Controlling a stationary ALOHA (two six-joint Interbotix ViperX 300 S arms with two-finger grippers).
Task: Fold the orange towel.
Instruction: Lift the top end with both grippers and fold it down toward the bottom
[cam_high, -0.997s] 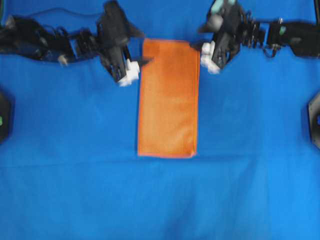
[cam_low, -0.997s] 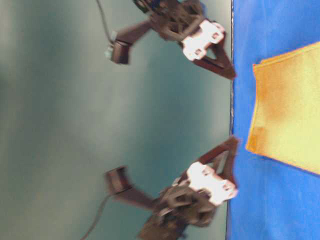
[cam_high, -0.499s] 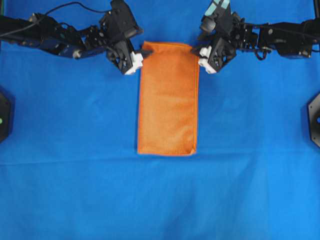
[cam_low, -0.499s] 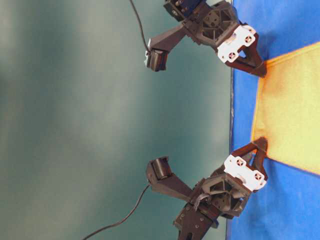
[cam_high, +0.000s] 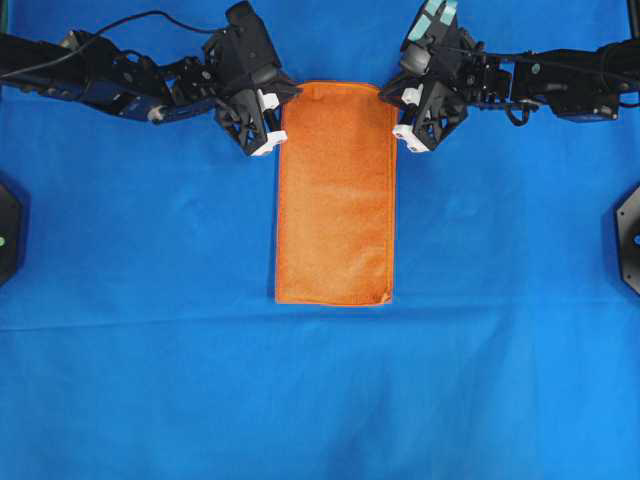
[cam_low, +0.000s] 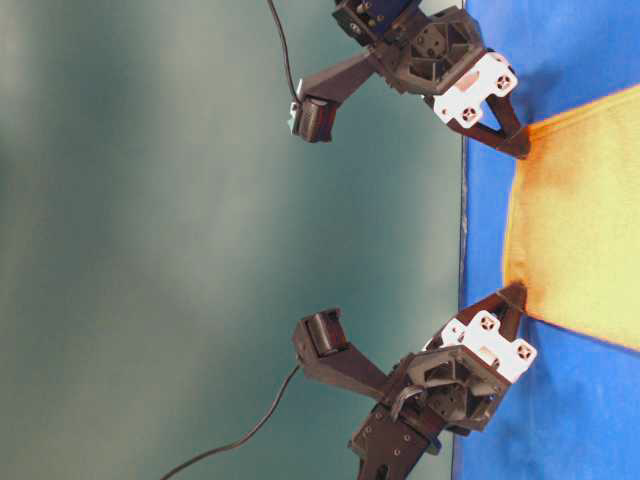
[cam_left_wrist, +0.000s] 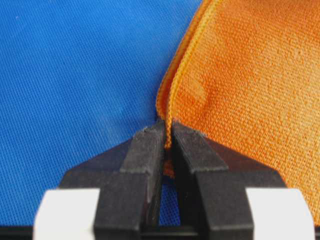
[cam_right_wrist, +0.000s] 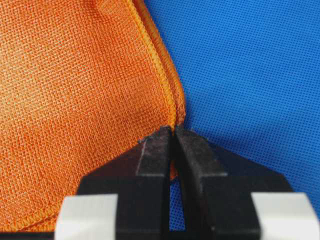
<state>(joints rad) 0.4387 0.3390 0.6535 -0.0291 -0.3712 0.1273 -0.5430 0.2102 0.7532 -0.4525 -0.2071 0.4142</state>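
Observation:
The orange towel (cam_high: 336, 195) lies folded into a long narrow rectangle on the blue cloth, running from the far edge toward the middle of the table. My left gripper (cam_high: 281, 100) is shut on the towel's far left corner; its hem (cam_left_wrist: 170, 112) is pinched between the black fingertips. My right gripper (cam_high: 390, 97) is shut on the far right corner, with the stitched edge (cam_right_wrist: 175, 107) caught between its fingertips. In the table-level view both grippers (cam_low: 522, 148) (cam_low: 515, 293) bite the towel's (cam_low: 580, 230) near edge at its two corners.
The blue tablecloth (cam_high: 320, 400) covers the whole table. Dark fixtures sit at the left edge (cam_high: 8, 235) and the right edge (cam_high: 630, 235). Both arms reach in from the far corners, with cables trailing behind them.
Both grippers came in from beside the towel to its far corners and shut on them. The towel's far edge looks slightly pulled at the corners; the near edge has shifted slightly toward the far side.

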